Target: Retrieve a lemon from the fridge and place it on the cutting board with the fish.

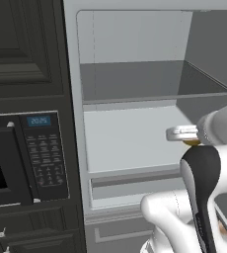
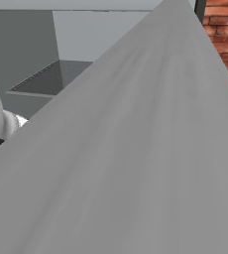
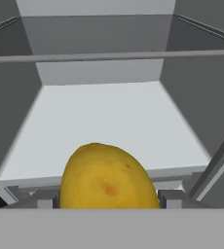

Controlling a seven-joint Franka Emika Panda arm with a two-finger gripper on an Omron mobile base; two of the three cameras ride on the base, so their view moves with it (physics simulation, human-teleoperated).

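The fridge (image 1: pixel 130 138) stands open, with a light grey interior and bare shelves. In the hand view the yellow-orange lemon (image 3: pixel 106 177) sits between my two finger tips, which press its sides just in front of the lower shelf (image 3: pixel 109 112). My gripper (image 3: pixel 109 199) is shut on it. From the left base view my gripper (image 1: pixel 182 133) hovers at the right side of the fridge opening, and a sliver of the lemon (image 1: pixel 191 142) peeks out under it. The cutting board and the fish are out of view.
A black microwave (image 1: pixel 17 158) sits in dark cabinets left of the fridge. A glass shelf (image 1: pixel 150 81) spans the compartment above my hand. The open fridge door (image 2: pixel 136 149) looms close on the right, with a brick wall (image 2: pixel 225 30) behind it.
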